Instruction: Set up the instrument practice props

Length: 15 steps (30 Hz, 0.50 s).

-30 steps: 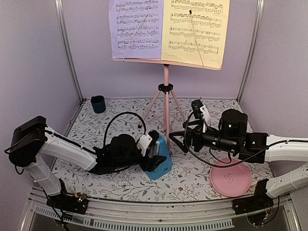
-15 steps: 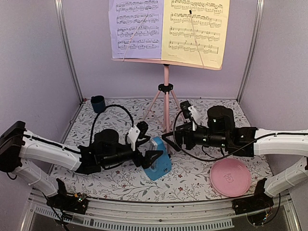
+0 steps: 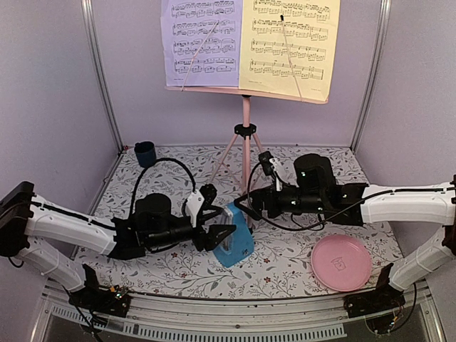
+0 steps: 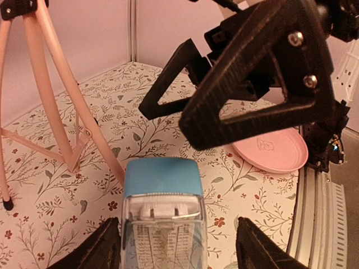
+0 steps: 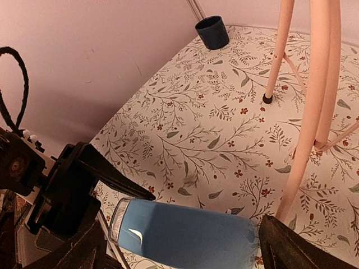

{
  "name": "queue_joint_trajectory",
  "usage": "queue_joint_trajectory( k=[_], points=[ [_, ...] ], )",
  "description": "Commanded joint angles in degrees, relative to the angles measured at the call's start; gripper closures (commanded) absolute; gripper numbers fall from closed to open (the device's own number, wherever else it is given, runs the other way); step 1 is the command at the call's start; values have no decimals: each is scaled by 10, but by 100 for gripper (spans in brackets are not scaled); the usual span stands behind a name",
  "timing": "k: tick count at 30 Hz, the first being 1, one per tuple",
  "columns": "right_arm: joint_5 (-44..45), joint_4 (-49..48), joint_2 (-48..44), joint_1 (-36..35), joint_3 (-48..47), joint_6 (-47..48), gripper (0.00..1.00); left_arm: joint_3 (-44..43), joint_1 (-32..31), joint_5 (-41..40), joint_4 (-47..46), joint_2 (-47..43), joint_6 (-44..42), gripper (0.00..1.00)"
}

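The blue metronome (image 3: 235, 242) stands on the floral mat in front of the pink music stand (image 3: 246, 142). The lavender sheet (image 3: 199, 39) and the yellow sheet (image 3: 288, 43) rest side by side on the stand's desk. My left gripper (image 3: 217, 229) is open at the metronome's left side; in the left wrist view (image 4: 176, 235) its fingers straddle the metronome (image 4: 162, 213) without squeezing it. My right gripper (image 3: 246, 206) is open just above and behind the metronome; in the right wrist view (image 5: 182, 235) the metronome (image 5: 185, 232) lies between its fingers.
A round pink plate (image 3: 340, 262) lies at the front right. A small dark blue cup (image 3: 145, 153) stands in the back left corner. The tripod legs (image 5: 314, 84) spread close behind both grippers. Purple walls enclose the mat.
My left gripper has closed slightly and risen a little at the metronome's left side. My right arm has moved left, bringing its open gripper over the metronome.
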State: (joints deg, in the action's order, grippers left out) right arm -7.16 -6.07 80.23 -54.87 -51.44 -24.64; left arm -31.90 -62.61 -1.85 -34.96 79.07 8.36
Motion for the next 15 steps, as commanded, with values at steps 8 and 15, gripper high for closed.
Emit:
queue_joint_trajectory(
  k=[8,15],
  points=[
    [-121,-71,18,31,16,-95,6,-19,10,4,-32,25,-10,37],
    [-133,-71,42,31,9,-129,7,-20,12,3,-36,23,-12,42]
  ],
)
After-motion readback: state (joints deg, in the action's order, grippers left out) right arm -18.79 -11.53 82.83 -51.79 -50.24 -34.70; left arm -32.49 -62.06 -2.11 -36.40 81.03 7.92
